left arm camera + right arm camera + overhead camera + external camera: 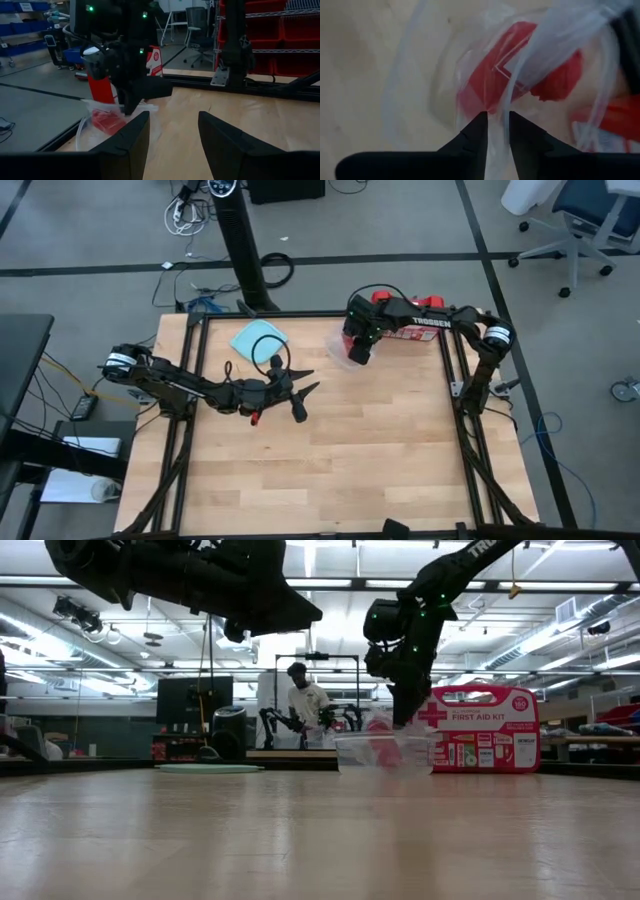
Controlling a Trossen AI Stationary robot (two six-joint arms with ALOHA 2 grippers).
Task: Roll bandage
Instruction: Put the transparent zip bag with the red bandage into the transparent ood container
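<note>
Right gripper (494, 131), fingers slightly parted around clear bag (485, 75) film (red bandage (555, 80) inside), at the table's far edge; left gripper (303, 388) about half open, mid-table.

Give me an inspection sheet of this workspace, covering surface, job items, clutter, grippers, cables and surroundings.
Surface: wooden table, mostly bare.
Job's things: red bandage inside a clear plastic bag at the far side.
Clutter: red first-aid kit behind the bag; teal cloth at the far left.
Grippers: right gripper over the bag, jaws slightly apart around a fold of plastic; left gripper hovers mid-table, jaws open, empty.
Cables: loose cords on the floor beyond the table.
Surroundings: a person at a bench behind; an office chair at the far right.
</note>
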